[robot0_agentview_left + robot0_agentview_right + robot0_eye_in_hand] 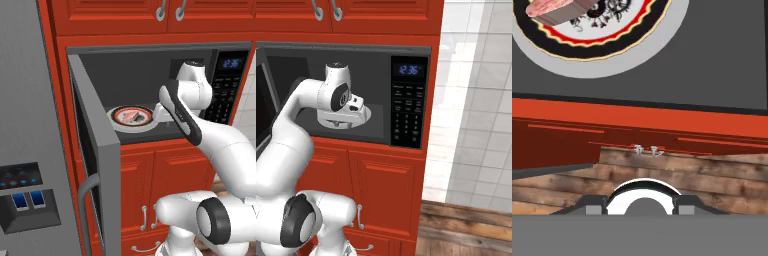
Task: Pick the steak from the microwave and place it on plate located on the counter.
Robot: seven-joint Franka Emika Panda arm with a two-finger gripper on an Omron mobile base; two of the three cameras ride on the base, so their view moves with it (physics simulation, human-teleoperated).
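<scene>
One steak (131,116) on microwave (150,70) dish (133,118), door (95,150) wide open, arm alongside; claw state unclear.

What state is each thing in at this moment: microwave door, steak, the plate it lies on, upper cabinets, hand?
microwave: door swung wide open, clock lit.
steak: lying on the plate inside the cavity, not gripped.
plate: flat on the microwave floor, bearing the steak.
upper cabinets: doors closed.
hand: in front of the open cavity, holding nothing; finger spread cannot be told.
</scene>
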